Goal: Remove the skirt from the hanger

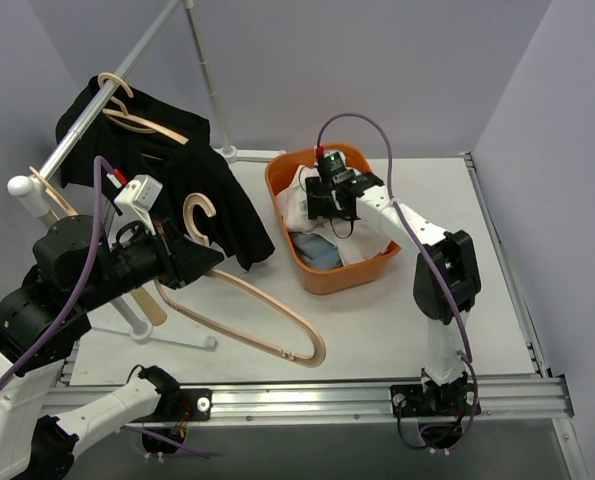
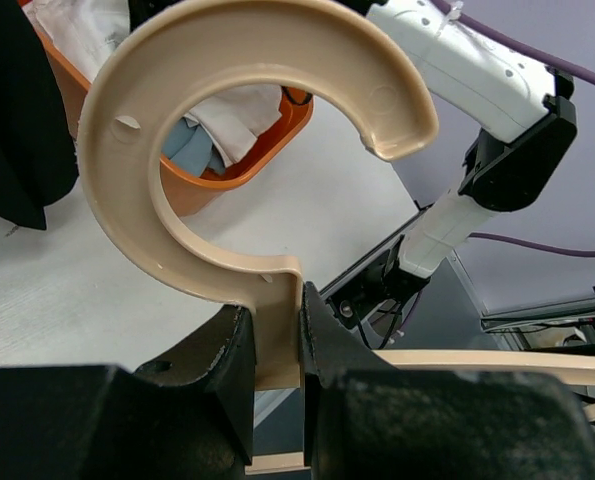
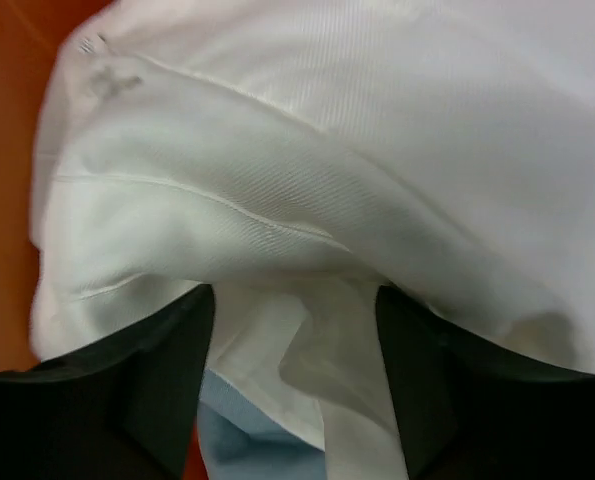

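Two-arm workstation seen from above and from both wrists. The left tool (image 2: 276, 340) is clamped on the neck of a bare beige hanger (image 2: 117, 200), just below its hook. The hanger's arms slant down toward the white table (image 1: 397, 330). The right tool (image 3: 295, 310) sits low over an orange basket (image 1: 349, 277) at the middle of the table. Its fingers (image 3: 157, 390) stand apart, with loose white fabric between and beyond them. This fabric, the skirt (image 3: 327, 150), lies crumpled in the basket, off the hanger and on top of a pale blue cloth (image 1: 317, 250). At left, black clothes (image 1: 227, 205) hang from other hangers on a slanted rail (image 1: 132, 60).
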